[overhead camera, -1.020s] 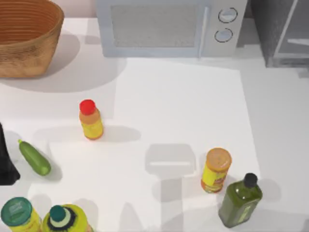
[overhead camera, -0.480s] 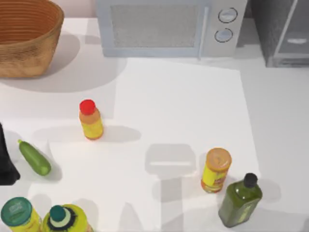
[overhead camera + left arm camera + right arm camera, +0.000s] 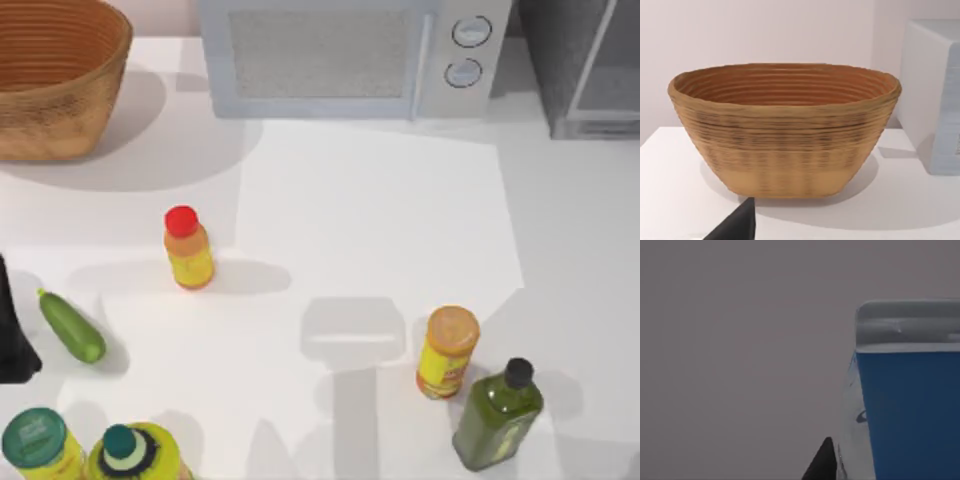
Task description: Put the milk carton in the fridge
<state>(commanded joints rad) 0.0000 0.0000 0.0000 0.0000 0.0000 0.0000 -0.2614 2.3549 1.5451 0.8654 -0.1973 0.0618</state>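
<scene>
While the right wrist view has the milk carton (image 3: pixel 910 410) close before a plain grey surface, likely inside the fridge (image 3: pixel 585 65) beside the microwave (image 3: pixel 350 55), placement seems nearly done, though whether the right claw grips it I cannot tell.

Little of the AgileX robot's body can be seen. At nine o'clock in the top view, the left arm (image 3: pixel 12 335) is a matte black, tapering mass. Each wrist view has one black wedge-shaped finger tip (image 3: pixel 737 224) (image 3: pixel 823 462), plain and unmarked.
</scene>
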